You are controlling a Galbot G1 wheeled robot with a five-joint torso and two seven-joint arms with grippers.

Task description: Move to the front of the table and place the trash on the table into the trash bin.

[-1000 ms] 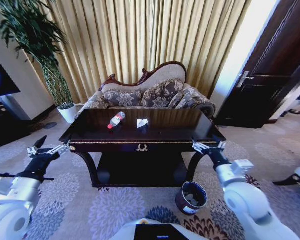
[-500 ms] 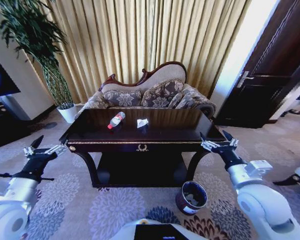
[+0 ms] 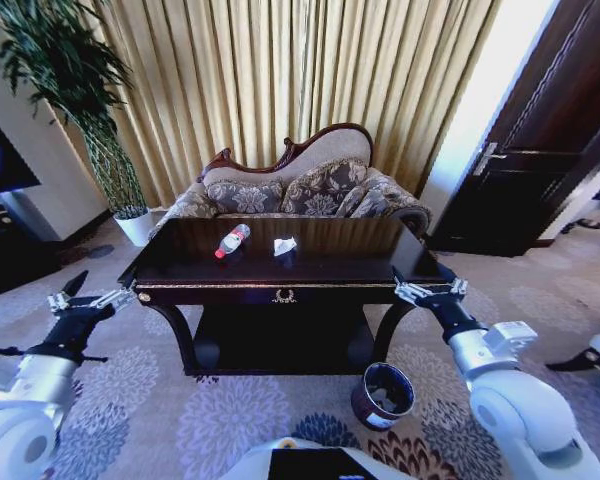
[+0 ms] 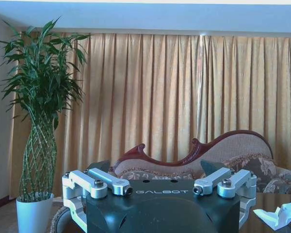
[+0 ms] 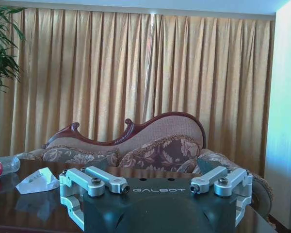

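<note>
we face the table (image 3: 310,270) with bottle (image 3: 232,240) and paper wad (image 3: 285,245); our left gripper (image 3: 88,300) and right gripper (image 3: 425,291) hover spread apart, bin (image 3: 383,394) below.

Table (image 3: 310,268): dark, glossy, rectangular; centre of the head view; gold trim along the front edge, gold emblem at mid-front; lower shelf beneath.
Bottle (image 3: 232,240): clear plastic, red label, red cap; lying on its side on the tabletop, left of centre, toward the far edge.
Paper wad (image 3: 285,245): crumpled, white; on the tabletop just right of the bottle, apart from it.
Floor (image 3: 230,410): patterned floral carpet, lower part of the frame; table legs stand on it.
Trash bin (image 3: 384,395): round, dark, pale rim; on the carpet, lower right of centre, near the table's front right leg.
</note>
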